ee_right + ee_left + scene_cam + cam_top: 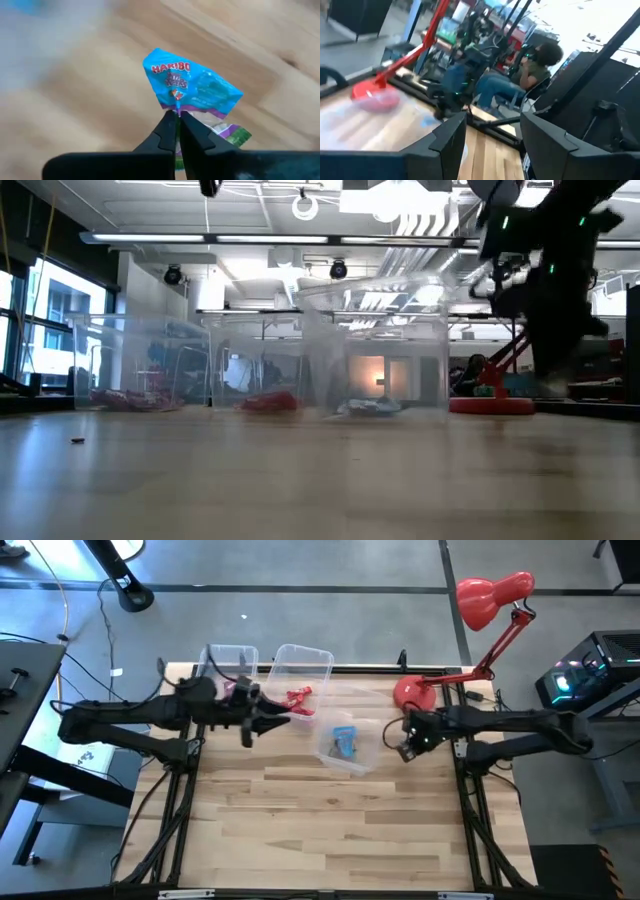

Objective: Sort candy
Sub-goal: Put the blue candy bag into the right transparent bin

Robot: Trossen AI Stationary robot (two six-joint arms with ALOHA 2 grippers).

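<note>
The right gripper [178, 116] is clenched on the edge of a blue candy packet [192, 85], holding it above the wooden table [330, 810], right of the clear bin [345, 762] that holds other blue candies [344, 743]. The left gripper [283, 721] hangs with fingers spread beside the middle bin [310, 662], near the red candies [299, 696]. Pink candies [229, 690] lie in the left bin [236, 653].

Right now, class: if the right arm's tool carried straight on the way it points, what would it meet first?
The right tool, shut on a blue Haribo packet, is above the wooden table, right of the clear plastic bin holding blue sweets. Whether the table or that bin comes first can't be told, as its slant and height are unclear.
</note>
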